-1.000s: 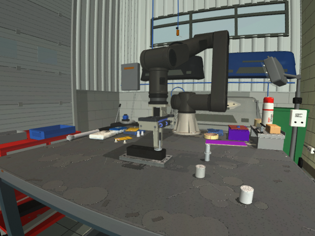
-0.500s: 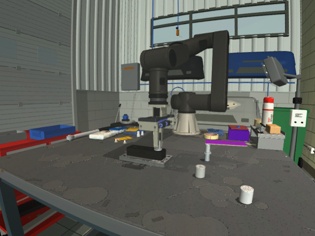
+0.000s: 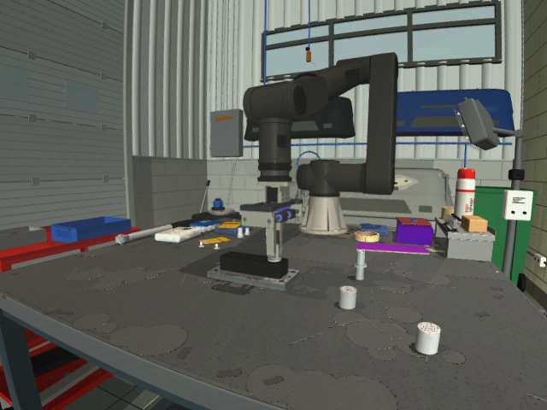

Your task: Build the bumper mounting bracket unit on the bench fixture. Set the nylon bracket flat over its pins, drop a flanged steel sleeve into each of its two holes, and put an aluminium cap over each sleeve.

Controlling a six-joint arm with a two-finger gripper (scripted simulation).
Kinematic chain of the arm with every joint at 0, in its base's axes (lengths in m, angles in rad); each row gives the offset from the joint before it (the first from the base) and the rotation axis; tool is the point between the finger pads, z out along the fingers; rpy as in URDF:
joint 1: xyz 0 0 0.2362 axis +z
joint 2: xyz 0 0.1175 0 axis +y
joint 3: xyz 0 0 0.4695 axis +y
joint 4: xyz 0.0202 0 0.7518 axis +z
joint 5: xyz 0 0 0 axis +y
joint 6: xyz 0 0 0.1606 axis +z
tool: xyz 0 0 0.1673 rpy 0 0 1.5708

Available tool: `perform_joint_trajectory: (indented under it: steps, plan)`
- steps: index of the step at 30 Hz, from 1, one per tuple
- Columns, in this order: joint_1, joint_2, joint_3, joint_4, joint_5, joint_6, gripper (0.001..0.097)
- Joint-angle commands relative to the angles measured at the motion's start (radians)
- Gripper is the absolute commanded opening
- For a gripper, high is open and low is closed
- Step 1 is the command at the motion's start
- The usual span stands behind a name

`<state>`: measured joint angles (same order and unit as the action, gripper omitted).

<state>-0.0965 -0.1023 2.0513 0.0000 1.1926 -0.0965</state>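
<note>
The black nylon bracket (image 3: pixel 252 264) lies flat on the grey bench fixture (image 3: pixel 252 278) near the middle of the table. My gripper (image 3: pixel 275 256) stands straight down over the bracket's right end, closed on a flanged steel sleeve (image 3: pixel 276 252) whose lower end is at the bracket's top face. A second steel sleeve (image 3: pixel 360 265) stands upright on the table to the right. Two pale aluminium caps stand nearer the front edge, one (image 3: pixel 347 297) behind the other (image 3: pixel 427 338).
A blue tray (image 3: pixel 90 228) sits on the red rack at the far left. Small parts, a white block and a long tool lie behind the fixture. A tape roll (image 3: pixel 366 236), purple box (image 3: pixel 414 231) and grey crate (image 3: pixel 469 240) crowd the far right.
</note>
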Motion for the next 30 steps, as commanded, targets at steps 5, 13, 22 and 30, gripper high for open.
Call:
perform_joint_trajectory:
  steps: [5,13,22,30]
  plan:
    - [0.000,-0.001,-0.002,0.000,0.000,0.000,0.0085]
    - [0.000,-0.001,-0.002,0.000,0.000,0.000,0.0138]
    - [0.000,-0.001,-0.002,0.000,0.000,0.000,0.0198]
    - [0.000,-0.001,-0.002,0.000,0.000,0.000,0.0252]
